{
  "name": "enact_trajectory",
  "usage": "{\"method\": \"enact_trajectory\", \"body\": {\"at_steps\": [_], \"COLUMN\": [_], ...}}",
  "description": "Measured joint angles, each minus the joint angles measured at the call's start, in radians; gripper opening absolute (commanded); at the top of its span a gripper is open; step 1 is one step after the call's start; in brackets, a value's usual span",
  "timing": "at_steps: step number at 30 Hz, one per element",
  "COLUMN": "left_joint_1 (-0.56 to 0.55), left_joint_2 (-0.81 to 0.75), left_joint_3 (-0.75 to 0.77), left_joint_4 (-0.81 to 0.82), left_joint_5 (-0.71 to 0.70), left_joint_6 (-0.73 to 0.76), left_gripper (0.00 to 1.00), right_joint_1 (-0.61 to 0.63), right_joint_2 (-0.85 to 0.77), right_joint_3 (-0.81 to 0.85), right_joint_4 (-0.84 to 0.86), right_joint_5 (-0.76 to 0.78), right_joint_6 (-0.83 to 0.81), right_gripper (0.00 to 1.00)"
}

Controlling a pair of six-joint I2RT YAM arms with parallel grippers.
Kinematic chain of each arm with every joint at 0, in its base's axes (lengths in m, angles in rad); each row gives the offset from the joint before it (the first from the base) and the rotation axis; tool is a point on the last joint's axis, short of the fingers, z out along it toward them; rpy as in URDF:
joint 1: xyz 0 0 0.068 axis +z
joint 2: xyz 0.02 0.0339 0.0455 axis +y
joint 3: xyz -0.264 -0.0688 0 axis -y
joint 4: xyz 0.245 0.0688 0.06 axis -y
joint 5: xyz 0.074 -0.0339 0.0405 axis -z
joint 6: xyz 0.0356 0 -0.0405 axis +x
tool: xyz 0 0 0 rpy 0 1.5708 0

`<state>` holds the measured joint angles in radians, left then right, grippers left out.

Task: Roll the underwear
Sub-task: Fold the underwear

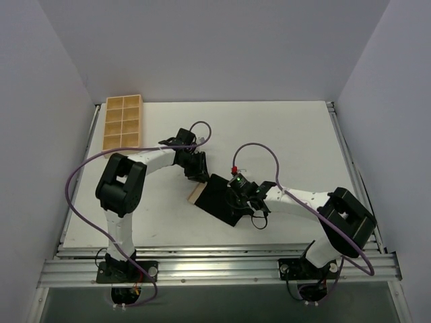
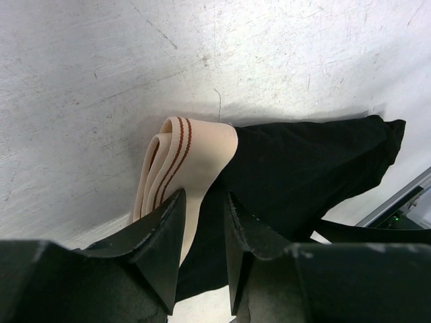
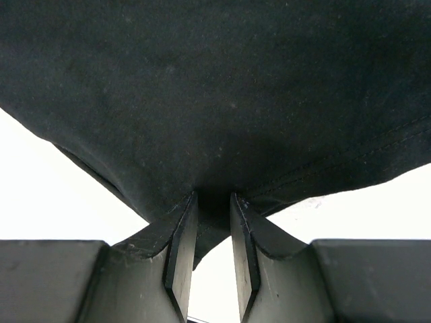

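The underwear (image 1: 219, 196) lies flat mid-table, black with a beige waistband (image 1: 195, 194) at its left end. My left gripper (image 1: 200, 176) sits at the upper-left edge. In the left wrist view its jaws (image 2: 205, 195) stand narrowly apart, opening at the fold where the striped waistband (image 2: 195, 155) meets the black cloth (image 2: 303, 168). My right gripper (image 1: 237, 195) is over the garment's right part. In the right wrist view it (image 3: 214, 196) pinches a tuck of the black fabric (image 3: 215, 87), which bunches up between the fingers.
A tan wooden compartment tray (image 1: 123, 122) stands at the back left of the white table (image 1: 289, 134). Purple cables loop from both arms above the surface. Metal rails run along the near edge and the right side.
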<state>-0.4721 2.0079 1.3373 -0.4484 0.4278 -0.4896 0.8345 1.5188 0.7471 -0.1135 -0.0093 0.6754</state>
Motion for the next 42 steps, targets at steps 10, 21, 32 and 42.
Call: {"method": "enact_trajectory", "body": {"at_steps": [10,21,32,42], "left_joint_1": [0.010,0.052,0.052,0.052], "left_joint_2": [-0.165,-0.377,-0.356,-0.294], "left_joint_3": [0.046,-0.215,-0.338,-0.356], "left_joint_4": [-0.152,-0.192,-0.137,-0.062], "left_joint_5": [-0.108,-0.169,-0.134,-0.091], "left_joint_6": [0.056,0.065,0.060,0.030], "left_gripper": [0.56,0.60,0.59,0.52], "right_joint_1": [0.059,0.083,0.084,0.084], "right_joint_2": [0.005,0.005,0.005,0.005], "right_joint_3": [0.093,0.179,0.206,0.206], "right_joint_4": [-0.110,-0.159,-0.198,-0.216], "right_joint_5": [0.022,0.024,0.031,0.050], "right_joint_6": [-0.003,-0.003,-0.023,-0.041], "right_gripper": [0.23,0.23,0.23,0.23]}}
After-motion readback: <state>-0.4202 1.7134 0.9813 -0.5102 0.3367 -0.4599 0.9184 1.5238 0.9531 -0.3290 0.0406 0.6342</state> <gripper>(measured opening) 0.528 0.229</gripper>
